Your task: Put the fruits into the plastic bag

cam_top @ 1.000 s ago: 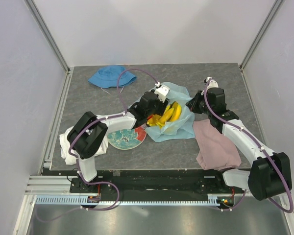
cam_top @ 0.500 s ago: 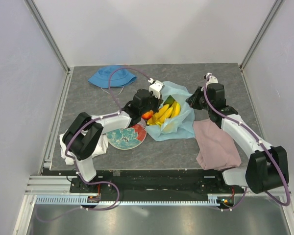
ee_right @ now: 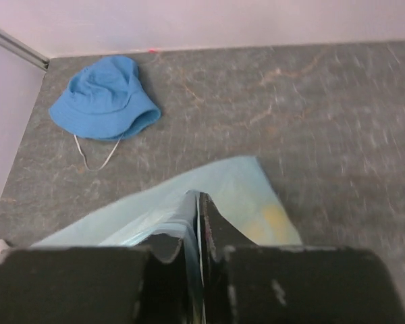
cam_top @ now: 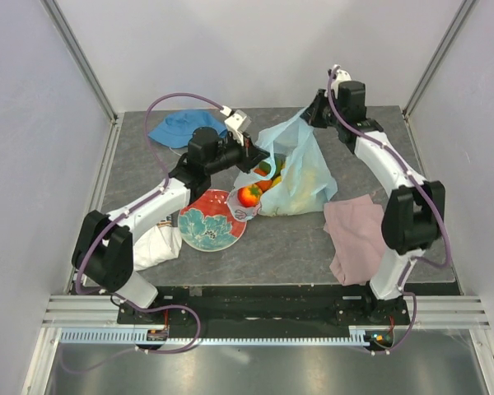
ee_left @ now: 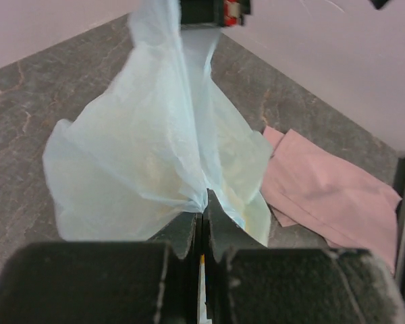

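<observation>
Pinching the plastic bag (cam_top: 306, 169) with left claw (ee_left: 202, 206) and right claw (ee_right: 198, 202) both clamped on its film, we hold its top up off the surface (cam_top: 288, 239) so the fruits (cam_top: 267, 173) slump inside, one orange-red fruit (cam_top: 249, 195) sitting at its near-left mouth.

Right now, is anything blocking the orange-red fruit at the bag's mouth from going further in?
Nothing visible does. The orange-red fruit lies at the plastic bag's open mouth, by the plate. The left gripper and right gripper pinch the bag's edges higher up.
</observation>
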Robot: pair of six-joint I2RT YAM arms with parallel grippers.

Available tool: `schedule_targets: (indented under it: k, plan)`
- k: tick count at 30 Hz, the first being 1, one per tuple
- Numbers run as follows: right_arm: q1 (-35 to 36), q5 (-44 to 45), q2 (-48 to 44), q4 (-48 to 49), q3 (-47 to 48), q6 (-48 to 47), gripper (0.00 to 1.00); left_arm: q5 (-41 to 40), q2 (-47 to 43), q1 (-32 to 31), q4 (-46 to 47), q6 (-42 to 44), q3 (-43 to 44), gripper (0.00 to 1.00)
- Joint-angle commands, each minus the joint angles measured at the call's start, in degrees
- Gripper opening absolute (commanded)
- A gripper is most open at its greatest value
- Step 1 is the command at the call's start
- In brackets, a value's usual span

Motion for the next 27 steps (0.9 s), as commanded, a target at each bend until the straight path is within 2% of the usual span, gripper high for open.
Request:
schedule_targets:
  k: [1,3,4,7,8,10,13,19,23,27]
  plan:
    - [-1.20,-4.03,8.28,-2.09,10.24,-1.02,0.16,7.48,0.00,3.15,-4.64,-9.29,2.74,0.02]
    - [-1.12,-7.71,8.47,-1.49,10.79,-0.41,0.31,8.27,0.35,4.12,-4.64,-13.68,2.92,0.01]
    - [-1.20,-8.17,7.59,-0.87,10.00,-0.31,0.46,8.36,0.44,4.82,-4.47,-14.84,2.75,0.02]
    - [-1.20,-8.52,0.66,1.33,4.47,-0.31,0.64,8.71,0.96,5.62,-3.50,-17.92,2.74,0.01]
    - [-1.29,-8.43,-4.41,2.21,0.45,-0.31,0.68,8.88,1.31,5.71,-3.41,-18.45,2.83,0.02]
    - [-1.12,-7.48,-10.05,3.97,-3.70,-0.31,0.83,9.41,1.93,5.97,-2.88,-20.04,2.83,0.02]
    - [-0.85,-2.49,-24.61,4.24,-13.52,-0.31,0.87,10.03,2.54,6.15,-1.74,-21.71,2.66,0.02]
    - [2.47,11.85,-45.20,-0.59,-29.00,2.14,0.84,10.38,2.46,6.41,0.11,-23.47,2.13,0.02]
    - [7.39,15.47,-49.37,-4.02,-35.09,5.91,0.81,9.50,2.11,6.59,-0.42,-22.85,1.60,0.02]
    - [13.28,16.00,-45.26,-2.01,-38.69,9.61,0.76,8.89,1.58,6.50,-1.03,-22.50,0.90,0.02]
